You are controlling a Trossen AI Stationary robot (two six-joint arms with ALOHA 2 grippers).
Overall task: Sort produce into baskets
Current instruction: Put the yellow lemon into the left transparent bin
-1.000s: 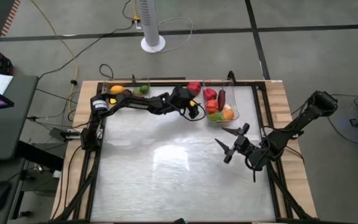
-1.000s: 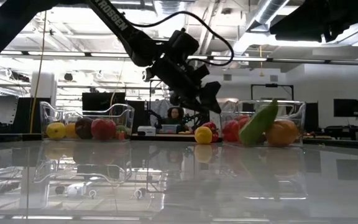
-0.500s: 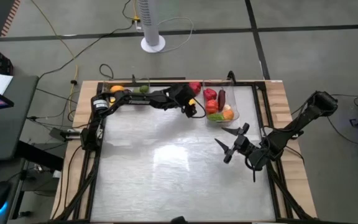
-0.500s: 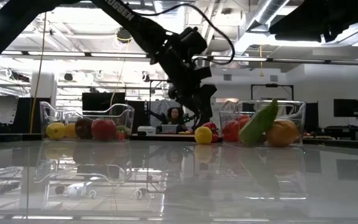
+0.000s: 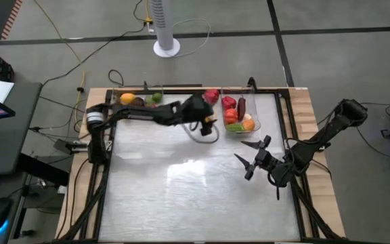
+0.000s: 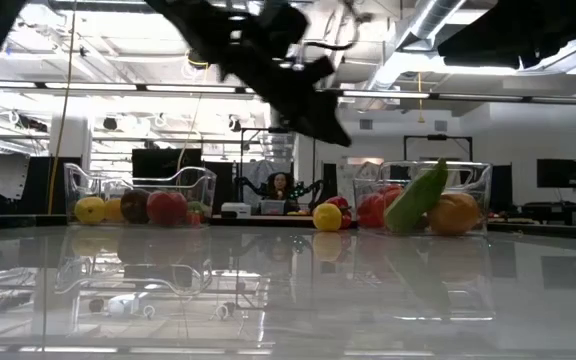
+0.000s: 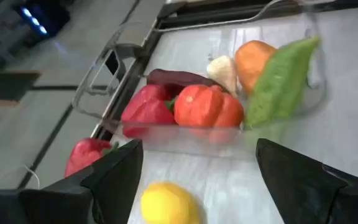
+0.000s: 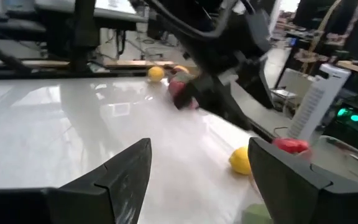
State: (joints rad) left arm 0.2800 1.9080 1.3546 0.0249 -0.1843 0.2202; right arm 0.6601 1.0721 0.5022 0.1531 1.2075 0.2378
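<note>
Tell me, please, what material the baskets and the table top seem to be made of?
The baskets look like clear, glossy plastic: the produce shows through their walls. The table top seems a smooth, shiny pale sheet, possibly laminate or metal, since it mirrors the baskets and lights.

Both robot arms are dark, almost black, made of long thin tubes joined by round chunky joints. The left arm has a shiny silver ring near its base by the bench edge, and thin black cables loop off it. The right arm ends in two pointed dark fingers, flat and smooth like wedges.
</note>
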